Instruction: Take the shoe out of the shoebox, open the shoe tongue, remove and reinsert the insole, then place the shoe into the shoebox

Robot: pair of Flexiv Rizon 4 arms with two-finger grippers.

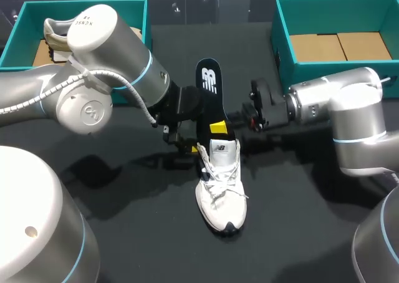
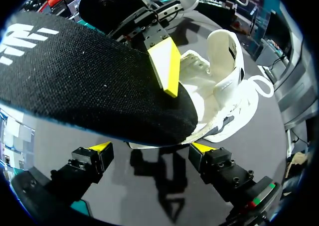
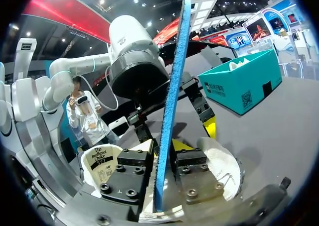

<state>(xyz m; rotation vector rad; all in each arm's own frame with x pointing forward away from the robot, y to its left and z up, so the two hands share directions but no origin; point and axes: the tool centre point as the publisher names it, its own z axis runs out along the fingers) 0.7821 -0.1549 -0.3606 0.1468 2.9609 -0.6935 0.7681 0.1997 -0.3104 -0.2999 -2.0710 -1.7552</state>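
A white shoe [image 1: 219, 186] lies on the black table, toe toward the front edge. A black insole [image 1: 209, 90] rises steeply from its heel opening. My right gripper [image 1: 218, 128] is shut on the insole just above the shoe; in the right wrist view the insole's blue edge [image 3: 172, 96] runs up between its fingers [image 3: 192, 164]. My left gripper [image 2: 151, 149] stands open beside the shoe's heel [image 2: 222, 81], under the insole [image 2: 84, 86], touching nothing. The left gripper [image 1: 182, 143] sits left of the shoe in the head view.
A teal shoebox [image 1: 138, 12] at the back left holds a second shoe [image 1: 57, 37]. Another teal shoebox [image 1: 282, 37] with a cardboard floor stands at the back right. Both arms meet over the table's middle.
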